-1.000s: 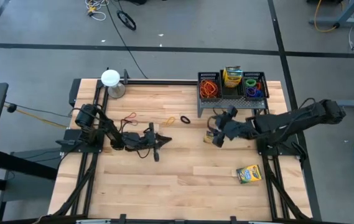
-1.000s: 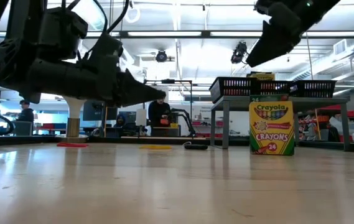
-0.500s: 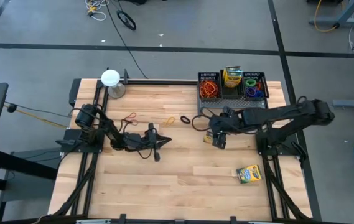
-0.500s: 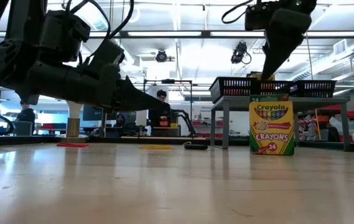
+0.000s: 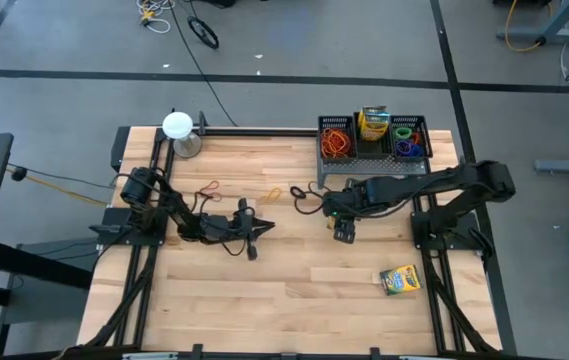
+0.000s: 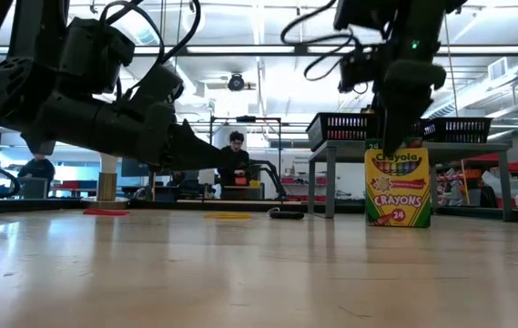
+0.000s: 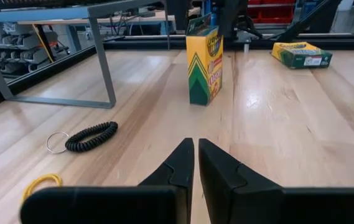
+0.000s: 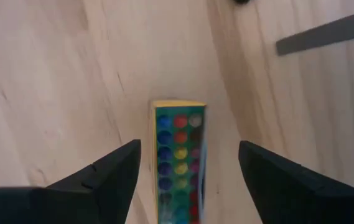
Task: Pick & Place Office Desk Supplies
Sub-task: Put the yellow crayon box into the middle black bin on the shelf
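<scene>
Now swung in above the upright yellow-and-green cardboard crayon box [image 8: 178, 155], right gripper [image 8: 186, 165] spread wide, poised to descend and grasp; left gripper [image 7: 196, 163] shut, idle.

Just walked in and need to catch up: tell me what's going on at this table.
The right gripper hangs directly over an upright crayon box in the middle of the table, jaws wide open on either side of it, not gripping. The left gripper waits low over the wood with jaws shut, holding nothing. A second crayon box lies flat near the front right. The black mesh rack at the back already holds rubber bands and another crayon box.
</scene>
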`<action>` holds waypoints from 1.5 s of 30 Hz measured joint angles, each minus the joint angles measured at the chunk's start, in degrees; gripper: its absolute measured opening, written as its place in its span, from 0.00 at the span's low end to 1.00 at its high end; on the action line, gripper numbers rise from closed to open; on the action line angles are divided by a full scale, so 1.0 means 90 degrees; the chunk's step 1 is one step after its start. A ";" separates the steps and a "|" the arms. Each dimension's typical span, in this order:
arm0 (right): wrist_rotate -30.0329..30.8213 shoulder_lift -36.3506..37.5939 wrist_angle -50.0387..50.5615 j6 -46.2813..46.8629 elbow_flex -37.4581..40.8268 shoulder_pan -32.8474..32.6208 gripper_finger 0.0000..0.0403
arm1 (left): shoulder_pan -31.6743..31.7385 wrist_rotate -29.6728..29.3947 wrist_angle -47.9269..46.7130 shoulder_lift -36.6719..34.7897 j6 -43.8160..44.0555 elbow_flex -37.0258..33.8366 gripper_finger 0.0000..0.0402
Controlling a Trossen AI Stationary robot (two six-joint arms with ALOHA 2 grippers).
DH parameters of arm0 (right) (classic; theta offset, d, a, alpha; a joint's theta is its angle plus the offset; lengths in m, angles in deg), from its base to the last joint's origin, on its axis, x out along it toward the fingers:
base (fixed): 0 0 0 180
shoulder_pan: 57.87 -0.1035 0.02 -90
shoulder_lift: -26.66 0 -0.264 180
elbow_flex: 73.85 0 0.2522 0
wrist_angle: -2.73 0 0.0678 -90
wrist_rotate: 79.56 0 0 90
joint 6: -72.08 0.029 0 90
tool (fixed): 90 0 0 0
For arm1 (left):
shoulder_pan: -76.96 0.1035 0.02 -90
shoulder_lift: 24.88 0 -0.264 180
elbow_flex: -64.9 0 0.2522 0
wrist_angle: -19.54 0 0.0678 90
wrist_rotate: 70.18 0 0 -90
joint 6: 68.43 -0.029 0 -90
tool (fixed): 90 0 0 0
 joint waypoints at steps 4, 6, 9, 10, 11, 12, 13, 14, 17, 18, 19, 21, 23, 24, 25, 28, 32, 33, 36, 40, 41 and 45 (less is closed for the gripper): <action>-0.0091 -0.0309 -0.0031 -0.0054 0.0000 0.0031 0.65 | 0.0000 0.0000 -0.0020 0.0000 0.0000 0.0030 0.08; -0.0102 -0.0380 -0.0005 -0.0054 0.0002 0.0031 0.60 | 0.0000 0.0000 -0.0039 0.0000 0.0000 0.0065 0.08; -0.0107 -0.0369 0.0035 0.0026 0.0007 0.0031 0.49 | 0.0000 0.0002 -0.0177 0.0000 0.0000 0.0120 0.08; -0.0111 -0.0353 0.0049 0.0080 0.0007 0.0031 0.45 | 0.0000 0.0000 -0.0235 0.0000 0.0000 0.0129 0.08; -0.0114 -0.0315 0.0110 0.0113 0.0007 0.0031 0.41 | 0.0000 0.0000 -0.0290 0.0002 0.0002 0.0149 0.08; -0.0112 -0.0286 0.0142 0.0114 0.0007 0.0028 0.37 | 0.0000 0.0000 -0.0345 0.0002 0.0002 0.0173 0.08; -0.0112 -0.0280 0.0140 0.0111 0.0007 0.0014 0.33 | 0.0000 0.0002 -0.0381 0.0002 0.0002 0.0188 0.08; -0.0113 -0.0285 0.0140 0.0108 0.0007 0.0011 0.30 | 0.0000 0.0000 -0.0390 0.0002 0.0002 0.0190 0.08; -0.0116 -0.0281 0.0142 0.0048 0.0002 0.0011 0.22 | 0.0000 0.0000 -0.0410 0.0002 0.0002 0.0214 0.08; -0.0123 -0.0269 0.0146 -0.0003 0.0000 0.0011 0.21 | 0.0000 0.0001 -0.0415 0.0002 0.0002 0.0214 0.08; -0.0153 -0.0226 0.0174 -0.0025 0.0001 0.0011 0.21 | 0.0000 0.0000 -0.0417 0.0002 0.0002 0.0214 0.08; -0.0182 -0.0103 0.0256 -0.0059 -0.0003 0.0011 0.21 | 0.0000 0.0000 -0.0419 0.0002 0.0002 0.0214 0.08; -0.0205 0.0085 0.0428 -0.0164 -0.0093 0.0011 0.23 | 0.0000 0.0000 -0.0420 0.0002 0.0004 0.0214 0.08; -0.0202 0.0187 0.0558 -0.0202 -0.0195 0.0011 0.24 | 0.0000 0.0002 -0.0420 0.0002 0.0034 0.0214 0.08; -0.0203 0.0313 0.0663 -0.0234 -0.0291 0.0011 0.25 | 0.0000 0.0006 -0.0419 0.0001 0.0063 0.0214 0.08; -0.0196 0.0658 0.1169 -0.0561 -0.0724 0.0011 0.25 | 0.0000 0.0138 -0.0401 0.0002 0.0167 0.0214 0.08; 0.0057 0.1085 0.1956 -0.1232 -0.1604 0.0014 0.24 | -0.0017 0.0175 -0.0403 0.0002 0.0303 0.0214 0.08; 0.0155 0.1165 0.2222 -0.1371 -0.1865 0.0020 0.24 | -0.0017 0.0172 -0.0403 0.0002 0.0347 0.0214 0.08; 0.0397 0.1283 0.3069 -0.1745 -0.2774 0.0084 0.24 | -0.0017 0.0171 -0.0408 0.0002 0.0456 0.0213 0.08; 0.1042 0.1296 0.4162 -0.2219 -0.3931 0.0324 0.24 | -0.0017 0.0170 -0.0408 0.0002 0.0509 0.0211 0.08; 0.1220 0.1302 0.4253 -0.2397 -0.4119 0.0457 0.24 | -0.0017 0.0170 -0.0408 0.0002 0.0525 0.0211 0.08; 0.1343 0.1305 0.4211 -0.3346 -0.4383 0.1236 0.24 | -0.0017 0.0170 -0.0408 0.0002 0.0542 0.0211 0.08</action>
